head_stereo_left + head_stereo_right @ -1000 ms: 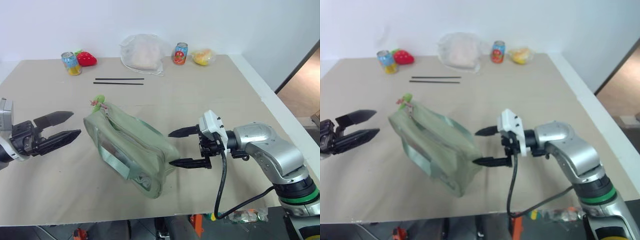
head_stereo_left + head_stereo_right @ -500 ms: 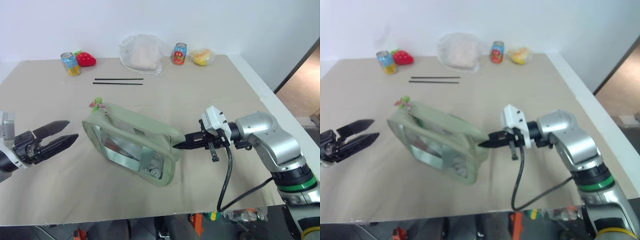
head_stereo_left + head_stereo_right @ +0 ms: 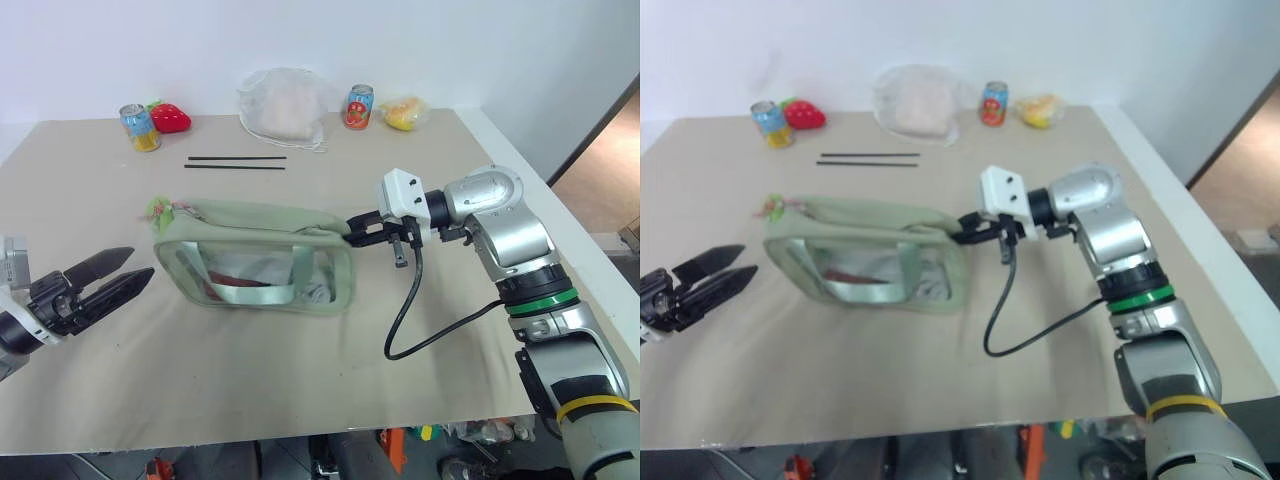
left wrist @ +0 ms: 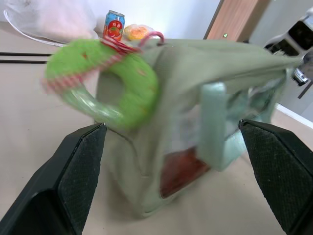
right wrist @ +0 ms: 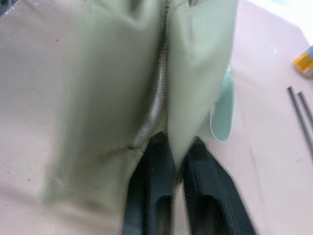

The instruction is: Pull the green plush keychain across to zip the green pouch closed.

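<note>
Pouch upright now — the green pouch (image 3: 255, 258) has turned to stand on the table, its end pinched by the right gripper (image 3: 352, 229). The green plush keychain (image 3: 158, 209) hangs at nine o'clock of it; the left gripper (image 3: 112, 272) waits spread wide, ready to pull.

Silver right arm (image 3: 505, 225) with green ring, yellow band, white wrist block, looping black cable; black claws.
</note>
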